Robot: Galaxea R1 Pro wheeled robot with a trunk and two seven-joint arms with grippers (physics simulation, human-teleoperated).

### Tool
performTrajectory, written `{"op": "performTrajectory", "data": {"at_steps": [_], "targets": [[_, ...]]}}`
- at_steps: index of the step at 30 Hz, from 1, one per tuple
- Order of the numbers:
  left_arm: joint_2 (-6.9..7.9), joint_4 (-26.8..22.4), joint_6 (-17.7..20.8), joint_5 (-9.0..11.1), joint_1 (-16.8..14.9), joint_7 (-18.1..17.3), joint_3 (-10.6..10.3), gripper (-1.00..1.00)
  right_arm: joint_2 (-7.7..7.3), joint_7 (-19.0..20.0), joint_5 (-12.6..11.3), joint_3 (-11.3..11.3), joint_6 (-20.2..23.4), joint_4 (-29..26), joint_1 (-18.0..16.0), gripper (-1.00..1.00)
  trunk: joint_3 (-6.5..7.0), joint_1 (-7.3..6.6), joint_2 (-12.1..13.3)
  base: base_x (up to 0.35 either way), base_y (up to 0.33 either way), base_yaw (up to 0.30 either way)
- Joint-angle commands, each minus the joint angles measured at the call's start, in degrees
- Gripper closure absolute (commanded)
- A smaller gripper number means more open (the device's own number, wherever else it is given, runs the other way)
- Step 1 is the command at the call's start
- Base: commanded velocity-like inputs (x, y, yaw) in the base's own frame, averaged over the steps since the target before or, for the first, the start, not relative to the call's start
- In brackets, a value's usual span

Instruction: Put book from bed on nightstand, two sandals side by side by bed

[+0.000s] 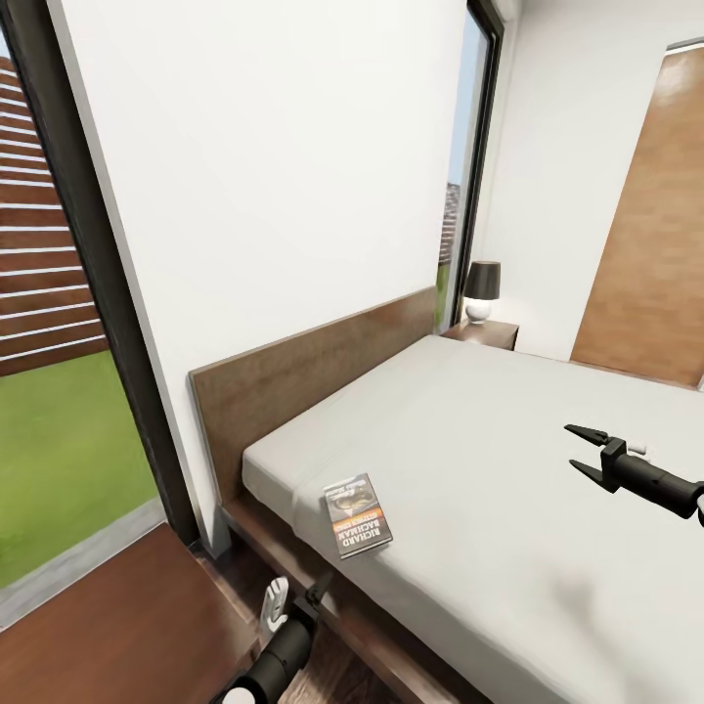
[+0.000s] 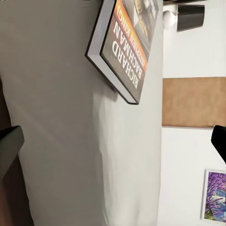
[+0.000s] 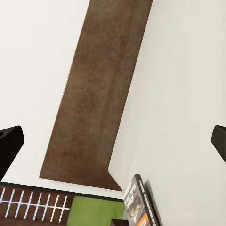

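Your left gripper (image 1: 311,594) hangs with jaws spread and empty beside the bed (image 1: 508,489), just below the book (image 1: 359,514); your right gripper (image 1: 584,452) hovers, jaws parted, over the mattress, well apart from it. That thick hardcover lies flat near the bed's corner by the headboard (image 1: 313,376). It looks light, rigid and slick-covered, so pinch it across the overhanging near edge, where a finger likely fits underneath.
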Motion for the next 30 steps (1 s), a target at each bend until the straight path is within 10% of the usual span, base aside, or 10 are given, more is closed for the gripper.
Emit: {"op": "performTrajectory", "data": {"at_steps": [1, 30], "targets": [[0.0, 0.0, 0.4, 0.6, -0.1, -0.1, 0.0, -1.0, 0.02, 0.2, 0.2, -0.2, 0.3, 0.0, -0.1, -1.0, -0.06, -0.01, 0.0, 0.0, 0.0, 0.0], [-0.03, 2.1, 0.4, 0.3, -2.1, -0.1, 0.1, -1.0, 0.07, 0.3, 0.2, -0.2, 0.3, 0.0, -0.1, -1.0, -0.06, -0.01, 0.0, 0.0, 0.0, 0.0]]}}
